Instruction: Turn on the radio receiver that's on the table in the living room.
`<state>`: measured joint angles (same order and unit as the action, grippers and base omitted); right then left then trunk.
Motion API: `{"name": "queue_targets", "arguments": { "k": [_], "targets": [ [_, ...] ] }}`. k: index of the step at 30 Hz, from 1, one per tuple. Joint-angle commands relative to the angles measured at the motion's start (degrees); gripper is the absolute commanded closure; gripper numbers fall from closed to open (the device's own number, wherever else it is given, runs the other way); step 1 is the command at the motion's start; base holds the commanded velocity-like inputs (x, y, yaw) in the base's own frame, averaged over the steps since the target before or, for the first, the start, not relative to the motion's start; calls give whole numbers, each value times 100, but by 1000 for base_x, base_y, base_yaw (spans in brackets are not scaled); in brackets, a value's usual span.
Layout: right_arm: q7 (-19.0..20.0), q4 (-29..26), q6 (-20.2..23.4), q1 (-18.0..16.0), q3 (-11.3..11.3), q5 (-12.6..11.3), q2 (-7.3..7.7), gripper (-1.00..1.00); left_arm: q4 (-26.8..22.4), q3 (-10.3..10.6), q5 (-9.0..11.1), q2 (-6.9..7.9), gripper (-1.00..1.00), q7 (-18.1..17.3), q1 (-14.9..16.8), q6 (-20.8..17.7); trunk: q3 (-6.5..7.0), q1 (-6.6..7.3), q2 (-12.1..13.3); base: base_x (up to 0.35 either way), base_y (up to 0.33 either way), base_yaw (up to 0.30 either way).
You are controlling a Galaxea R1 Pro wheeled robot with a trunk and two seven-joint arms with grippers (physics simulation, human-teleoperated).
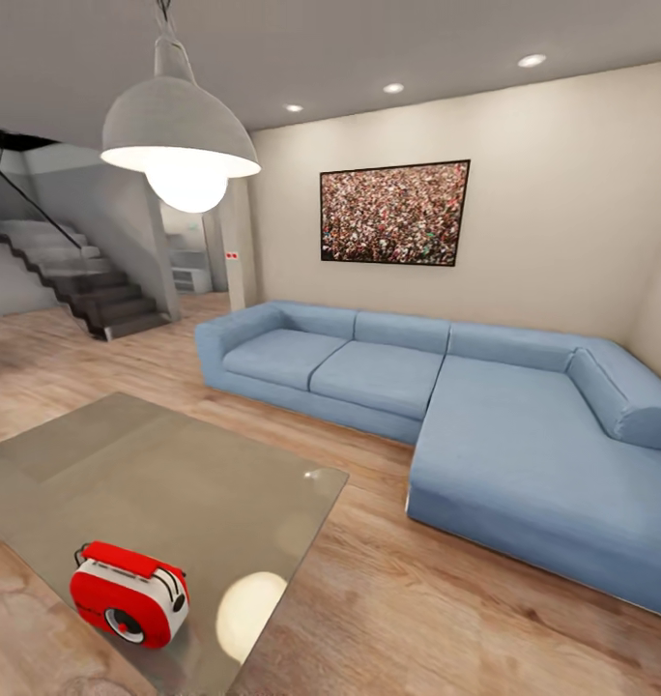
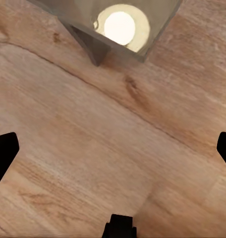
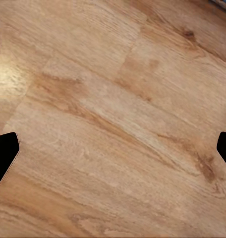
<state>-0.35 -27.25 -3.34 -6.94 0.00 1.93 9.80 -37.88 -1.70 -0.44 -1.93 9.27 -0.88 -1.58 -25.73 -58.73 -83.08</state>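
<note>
Head view puts the red radio receiver (image 1: 129, 606) upright near the close edge of the glossy grey bench (image 1: 157, 474), with the blue sofa (image 1: 485, 406) beyond. My left hand (image 2: 113, 148) and right hand (image 3: 113, 148) hang over wood floor (image 3: 118, 124), fingers apart.

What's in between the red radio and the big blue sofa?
In the head view, beyond the radio lies bare grey table top, then wood floor, up to the sofa.

Head view across living room, wrist views facing wood floor (image 3: 113, 119), left sharing table (image 2: 157, 25) corner
</note>
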Motion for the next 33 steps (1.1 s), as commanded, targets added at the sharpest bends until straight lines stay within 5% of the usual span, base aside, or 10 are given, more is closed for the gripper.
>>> {"name": "queue_targets", "arguments": {
  "k": [1,33],
  "targets": [
    [0,0,0,0,0,0,1,-100,0,0,0,0,-100,0,0,0,0,0,0,0,0,295],
    [0,0,0,0,19,0,2,-100,9,3,-3,-5,-100,4,0,0,0,0,0,0,-30,295]
  ]
}}
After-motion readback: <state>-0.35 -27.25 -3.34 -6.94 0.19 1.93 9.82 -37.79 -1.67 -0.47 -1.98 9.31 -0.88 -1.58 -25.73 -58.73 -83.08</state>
